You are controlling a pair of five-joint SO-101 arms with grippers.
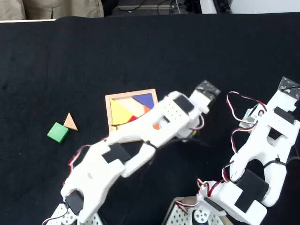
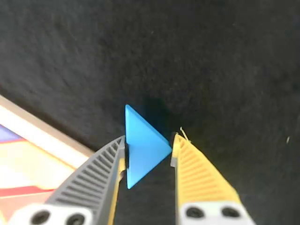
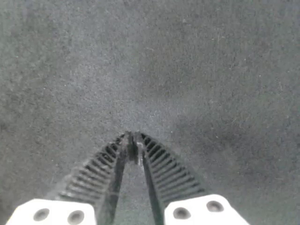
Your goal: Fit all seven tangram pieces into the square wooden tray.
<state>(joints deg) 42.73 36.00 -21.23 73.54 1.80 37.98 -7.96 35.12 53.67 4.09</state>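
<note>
Between L jaws, clamped: blue triangle (image 2: 141,147), near tray (image 2: 42,131) edge; R jaws together.

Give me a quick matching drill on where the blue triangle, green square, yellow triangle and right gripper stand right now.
Things:
1. blue triangle
2. green square
3. yellow triangle
4. right gripper

Places or states:
A. lying in the tray
B. shut, holding nothing
C. clamped in the left gripper
D. on the cloth beside the tan triangle

Pairs: 1-C, 2-D, 3-A, 4-B
</note>
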